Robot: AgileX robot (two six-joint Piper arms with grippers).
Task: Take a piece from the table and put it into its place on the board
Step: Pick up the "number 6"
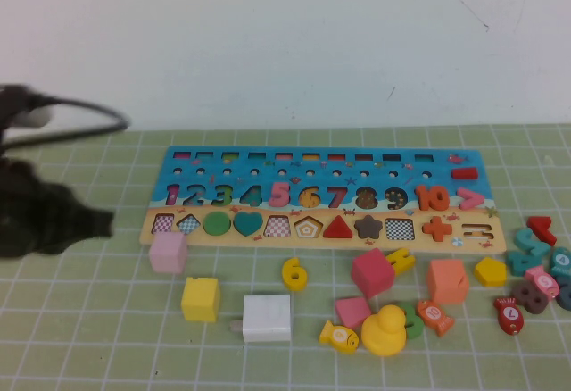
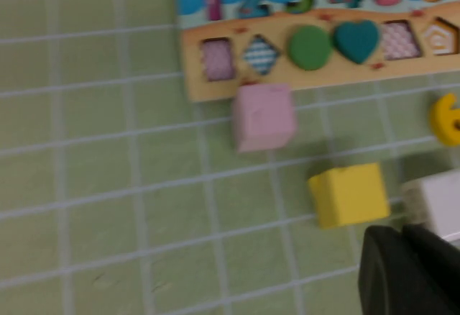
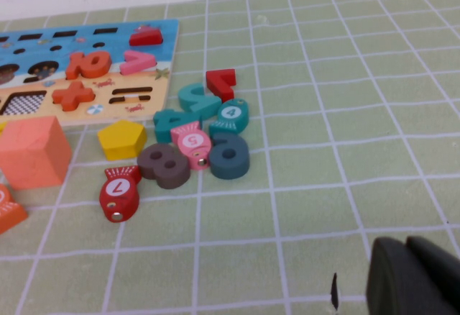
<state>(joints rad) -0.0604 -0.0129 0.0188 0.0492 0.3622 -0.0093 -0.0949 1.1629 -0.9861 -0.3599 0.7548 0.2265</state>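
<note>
The yellow numeral "6" [image 1: 293, 273] lies flat on the green grid table [image 1: 107, 337], just in front of the board [image 1: 178, 163], between the yellow cube and the pink-red cube. It also shows at the edge of the left wrist view [image 2: 447, 119]. The board has a blue part with numerals and a tan strip with shapes. My left gripper [image 1: 105, 223] hovers at the table's left, well left of the board, shut and empty; its fingers show in its wrist view [image 2: 402, 234]. My right gripper [image 3: 406, 247] is shut and empty, out of the high view, over the mat right of the loose pieces.
In front of the board stand a pink cube [image 1: 168, 252], a yellow cube [image 1: 201, 298], a white cube [image 1: 267, 317], a pink-red cube [image 1: 372, 271], an orange cube [image 1: 447, 280] and a yellow duck [image 1: 384, 330]. Loose numerals and fish pieces [image 1: 535, 275] cluster at the right.
</note>
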